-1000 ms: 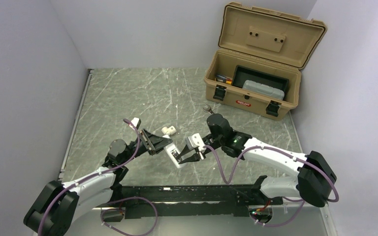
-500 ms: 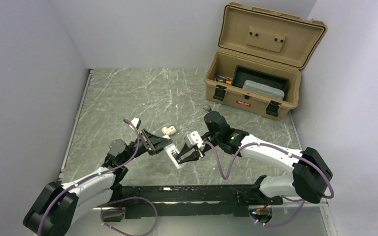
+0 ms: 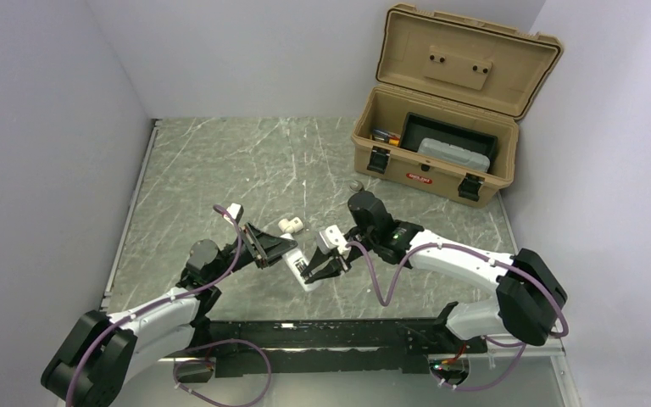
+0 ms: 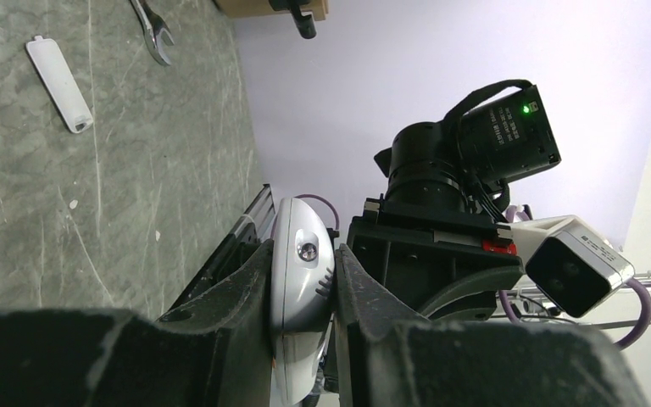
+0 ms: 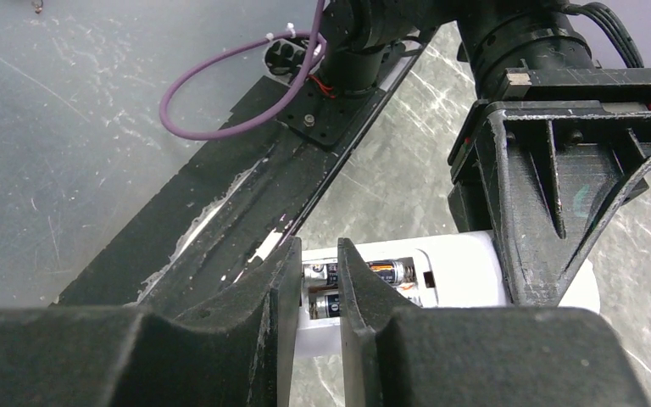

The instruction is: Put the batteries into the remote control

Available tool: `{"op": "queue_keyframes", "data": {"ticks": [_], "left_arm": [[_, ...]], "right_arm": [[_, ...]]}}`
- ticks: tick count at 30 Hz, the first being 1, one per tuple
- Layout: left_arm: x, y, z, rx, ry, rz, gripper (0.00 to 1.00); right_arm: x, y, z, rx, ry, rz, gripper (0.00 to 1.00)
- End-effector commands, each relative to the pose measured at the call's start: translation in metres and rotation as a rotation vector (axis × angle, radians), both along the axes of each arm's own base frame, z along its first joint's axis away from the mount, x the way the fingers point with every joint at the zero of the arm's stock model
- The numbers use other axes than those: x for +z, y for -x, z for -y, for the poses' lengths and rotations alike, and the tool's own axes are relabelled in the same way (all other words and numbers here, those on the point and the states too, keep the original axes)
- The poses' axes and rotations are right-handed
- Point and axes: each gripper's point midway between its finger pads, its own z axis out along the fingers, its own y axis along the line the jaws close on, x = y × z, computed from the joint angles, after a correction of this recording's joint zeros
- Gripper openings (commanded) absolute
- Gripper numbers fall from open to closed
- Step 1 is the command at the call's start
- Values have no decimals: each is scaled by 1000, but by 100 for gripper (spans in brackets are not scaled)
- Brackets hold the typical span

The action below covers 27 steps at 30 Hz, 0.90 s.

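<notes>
Your left gripper (image 4: 303,254) has its jaws clamped on the remote control (image 5: 466,271). It holds the handset by one end, off the table (image 3: 220,170), about midway across and toward the near side. Your right gripper (image 5: 318,250) sits just to the right of it. Its jaws are a narrow slit apart with nothing pinched between them, and its fingertips (image 5: 288,263) are right over the open battery bay.

The grey marbled table fills the floor of the scene. At its far right you have the tan toolbox (image 3: 428,174), lid raised, with a black tray (image 3: 449,136) and a grey case (image 3: 453,157) inside.

The remote control's back faces the right wrist camera, with the bay uncovered.

A silver wrench (image 4: 154,34) lies on the table just near of the toolbox's left corner. The white battery cover (image 4: 58,83) lies flat on the table close to the wrench without touching it. A stubby white pipe fitting (image 3: 290,225) rests on the table just beyond your left gripper.

Both batteries (image 5: 381,271) lie side by side in the bay, running beneath your right gripper's fingers.
</notes>
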Motion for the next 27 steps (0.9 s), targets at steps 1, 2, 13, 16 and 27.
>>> {"op": "queue_keyframes", "data": {"ticks": [1, 2, 13, 16, 27], "left_arm": [[38, 9, 2, -37, 98, 104, 0], [39, 10, 1, -38, 100, 104, 0], [48, 14, 1, -49, 122, 123, 0], [49, 15, 1, -48, 127, 125, 0], [52, 15, 1, -49, 137, 129, 0]], "right_arm": [[5, -10, -4, 0, -27, 35, 23], [5, -11, -3, 2, -29, 33, 23], [5, -16, -8, 11, -26, 15, 20], [3, -18, -9, 9, -18, 11, 19], [-16, -21, -6, -6, 91, -8, 11]]}}
